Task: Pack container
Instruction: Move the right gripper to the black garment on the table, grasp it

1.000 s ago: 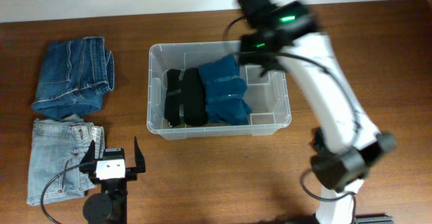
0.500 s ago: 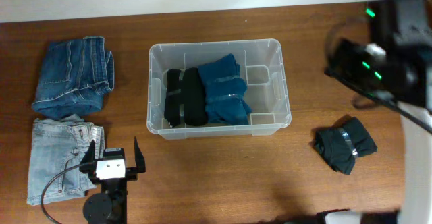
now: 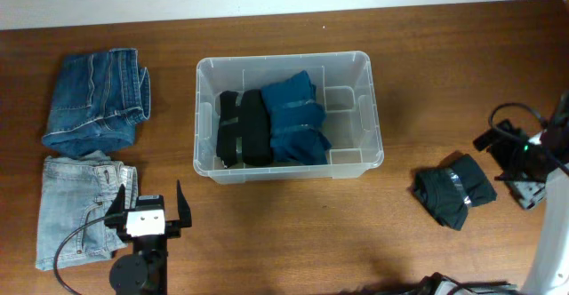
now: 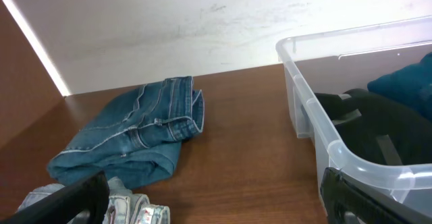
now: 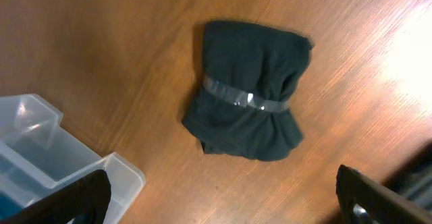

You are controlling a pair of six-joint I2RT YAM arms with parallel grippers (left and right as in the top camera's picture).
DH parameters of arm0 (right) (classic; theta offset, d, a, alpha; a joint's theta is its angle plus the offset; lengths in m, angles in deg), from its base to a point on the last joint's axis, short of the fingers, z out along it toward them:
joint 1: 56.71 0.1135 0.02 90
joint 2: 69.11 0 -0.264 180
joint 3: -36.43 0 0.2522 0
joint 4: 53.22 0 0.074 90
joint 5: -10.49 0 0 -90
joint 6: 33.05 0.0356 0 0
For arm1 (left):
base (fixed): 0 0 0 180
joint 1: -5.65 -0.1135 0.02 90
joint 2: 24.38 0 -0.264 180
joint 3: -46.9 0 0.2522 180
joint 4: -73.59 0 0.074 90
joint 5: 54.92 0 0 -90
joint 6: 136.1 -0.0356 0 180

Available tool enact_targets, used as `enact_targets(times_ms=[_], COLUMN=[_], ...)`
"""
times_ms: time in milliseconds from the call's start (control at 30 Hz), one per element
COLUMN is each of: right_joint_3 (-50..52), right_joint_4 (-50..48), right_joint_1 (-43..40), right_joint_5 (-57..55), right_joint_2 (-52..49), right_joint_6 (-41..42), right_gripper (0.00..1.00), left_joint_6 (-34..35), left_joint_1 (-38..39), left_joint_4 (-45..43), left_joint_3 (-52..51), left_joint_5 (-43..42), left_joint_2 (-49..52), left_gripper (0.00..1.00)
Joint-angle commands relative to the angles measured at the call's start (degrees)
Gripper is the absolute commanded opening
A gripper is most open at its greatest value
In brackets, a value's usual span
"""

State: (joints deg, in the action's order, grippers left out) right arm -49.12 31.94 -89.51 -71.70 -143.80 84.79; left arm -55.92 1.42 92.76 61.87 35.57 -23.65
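Note:
The clear container (image 3: pixel 286 59) stands mid-table and holds a black rolled garment (image 3: pixel 240 128) beside a blue one (image 3: pixel 298 122). A dark taped bundle (image 3: pixel 455 191) lies on the wood to its right. My right gripper (image 3: pixel 508 157) hovers just right of that bundle, open and empty. In the right wrist view the bundle (image 5: pixel 250 92) lies ahead of my gripper (image 5: pixel 223 200), with the container's corner (image 5: pixel 81 163) at lower left. My left gripper (image 3: pixel 147 208) rests open near the front edge. Its own view shows the container wall (image 4: pixel 317 123) on the right.
Folded dark blue jeans (image 3: pixel 98 99) lie at the far left, with light blue jeans (image 3: pixel 76 206) in front of them beside my left gripper. The left wrist view shows the dark jeans (image 4: pixel 135 136) ahead and the light jeans (image 4: pixel 125 207) close below.
My right arm has swung from above the container to the table's right side, uncovering the dark bundle, and its jaws have spread wider. The left arm has stayed still.

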Motion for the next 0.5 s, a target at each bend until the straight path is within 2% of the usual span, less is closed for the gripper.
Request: enact_targets(times_ms=[0, 133, 467], right_joint_3=[6.78, 14.47, 24.90], right_joint_4=[-3.87, -9.77, -18.29], right_joint_1=[-4.46, -8.52, -14.86], right_joint_5=[8.55, 12.92, 14.95], right_joint_2=[0.35, 0.35, 0.35], right_joint_6=[-2.14, -6.40, -8.22], right_gripper=[0.99, 0.98, 0.98], left_joint_6=[-0.09, -0.09, -0.09], left_joint_1=[0.33, 0.33, 0.33], left_joint_4=[0.04, 0.02, 0.04], left_joint_3=[-0.33, -0.33, -0.33], left_joint_5=[0.35, 0.35, 0.35], left_joint_2=[-0.39, -0.39, -0.39], left_gripper=[1.00, 1.00, 1.00])
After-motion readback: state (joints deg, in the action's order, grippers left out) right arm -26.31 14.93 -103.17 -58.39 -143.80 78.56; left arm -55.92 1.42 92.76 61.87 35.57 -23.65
